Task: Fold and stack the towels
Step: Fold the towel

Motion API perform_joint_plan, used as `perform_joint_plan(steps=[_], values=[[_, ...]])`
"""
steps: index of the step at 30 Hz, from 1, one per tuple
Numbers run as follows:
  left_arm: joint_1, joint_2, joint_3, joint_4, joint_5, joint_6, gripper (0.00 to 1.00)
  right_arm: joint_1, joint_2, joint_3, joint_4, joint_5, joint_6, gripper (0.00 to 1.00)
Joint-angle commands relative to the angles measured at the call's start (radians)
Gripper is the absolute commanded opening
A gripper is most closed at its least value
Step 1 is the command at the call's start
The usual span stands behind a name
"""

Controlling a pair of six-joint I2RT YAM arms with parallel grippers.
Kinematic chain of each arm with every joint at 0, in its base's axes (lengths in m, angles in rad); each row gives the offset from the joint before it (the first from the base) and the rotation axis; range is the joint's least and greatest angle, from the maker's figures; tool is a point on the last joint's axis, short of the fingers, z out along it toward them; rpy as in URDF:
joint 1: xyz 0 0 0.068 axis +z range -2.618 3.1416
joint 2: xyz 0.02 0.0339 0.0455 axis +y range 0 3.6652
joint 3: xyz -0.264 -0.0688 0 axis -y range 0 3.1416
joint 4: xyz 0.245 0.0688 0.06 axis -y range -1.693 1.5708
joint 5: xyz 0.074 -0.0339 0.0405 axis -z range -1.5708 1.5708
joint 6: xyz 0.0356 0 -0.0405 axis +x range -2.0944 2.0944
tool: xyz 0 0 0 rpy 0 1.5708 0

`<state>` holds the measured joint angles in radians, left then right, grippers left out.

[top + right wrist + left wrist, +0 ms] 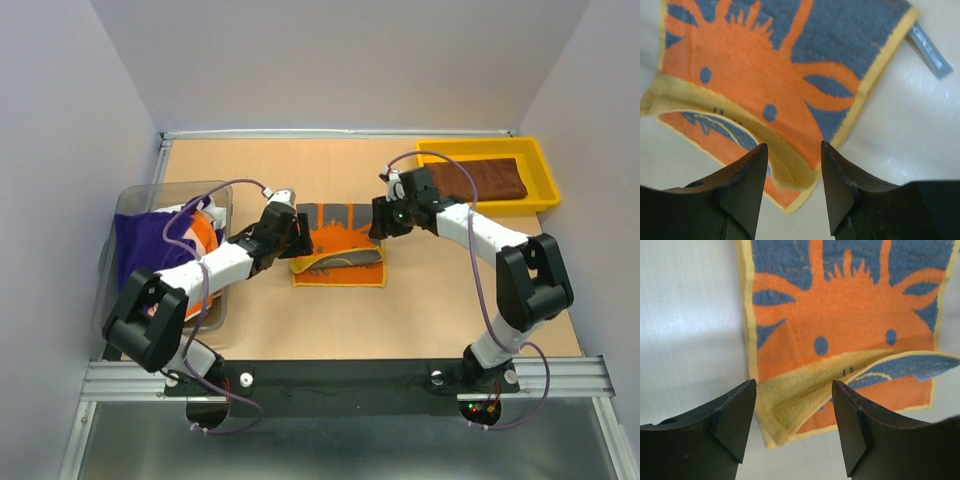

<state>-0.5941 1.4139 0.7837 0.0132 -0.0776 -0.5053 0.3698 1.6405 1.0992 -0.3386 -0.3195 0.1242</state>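
Left gripper (792, 420): my jaws stood apart, holding nothing.
Right gripper (792, 187): apart too, empty.
Patterned towel (340, 258): lay mid-table between my grippers, one edge folded over.

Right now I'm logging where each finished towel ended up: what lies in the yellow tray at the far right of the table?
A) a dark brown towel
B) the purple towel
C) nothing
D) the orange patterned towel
A: the top view shows a dark brown towel lying flat inside the yellow tray, while the patterned one sits mid-table.
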Motion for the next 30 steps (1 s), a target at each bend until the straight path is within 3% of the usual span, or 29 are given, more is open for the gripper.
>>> perform_joint_plan(steps=[1,6,13,18,23,30], values=[[0.002,0.065,0.084,-0.004,-0.028,0.028,0.68,0.029,0.085,0.102,0.013,0.017,0.000,0.49],[-0.001,0.123,0.066,-0.005,0.024,0.024,0.62,0.061,0.133,0.062,0.013,-0.003,-0.008,0.34],[-0.055,0.036,-0.104,-0.002,0.073,-0.038,0.52,0.135,-0.008,-0.182,0.013,0.031,0.031,0.34],[-0.081,-0.041,-0.205,0.001,0.119,-0.096,0.51,0.135,-0.154,-0.323,0.018,0.095,0.103,0.35],[-0.087,-0.150,-0.284,0.008,0.095,-0.139,0.53,0.135,-0.220,-0.349,0.042,0.115,0.152,0.38],[-0.101,-0.250,-0.250,-0.036,0.085,-0.160,0.57,0.139,-0.291,-0.335,0.070,0.048,0.192,0.38]])
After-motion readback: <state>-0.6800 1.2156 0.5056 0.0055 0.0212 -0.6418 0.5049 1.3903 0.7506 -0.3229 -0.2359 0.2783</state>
